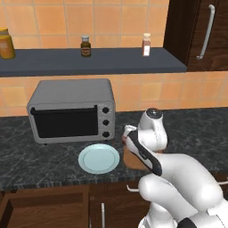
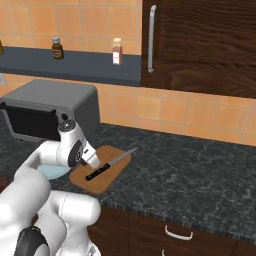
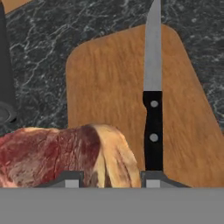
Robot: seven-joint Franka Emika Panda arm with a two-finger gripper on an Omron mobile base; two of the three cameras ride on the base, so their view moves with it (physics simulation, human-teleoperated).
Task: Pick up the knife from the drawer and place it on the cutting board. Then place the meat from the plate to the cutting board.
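Observation:
My gripper [image 3: 111, 179] is shut on the meat [image 3: 65, 153], a red-brown chunk with a pale fatty edge, held just above the near end of the cutting board [image 3: 105, 87]. The knife [image 3: 153, 100] lies lengthwise on that tan board, with its black handle close to my right fingertip [image 3: 154, 178] and its blade pointing away. From the right base camera, the knife [image 2: 107, 167] lies diagonally on the board [image 2: 100, 184] with my hand at the board's left edge. The pale blue-green plate [image 1: 99, 159] sits bare, left of the board. The drawer [image 1: 44, 207] stands open below the counter's front edge.
A grey toaster oven [image 1: 71, 111] stands behind the plate. A dark shelf [image 1: 89, 60] above carries several bottles. A tall dark cabinet [image 2: 200, 45] rises at the right. Dark marble counter [image 2: 190, 165] stretches right of the board.

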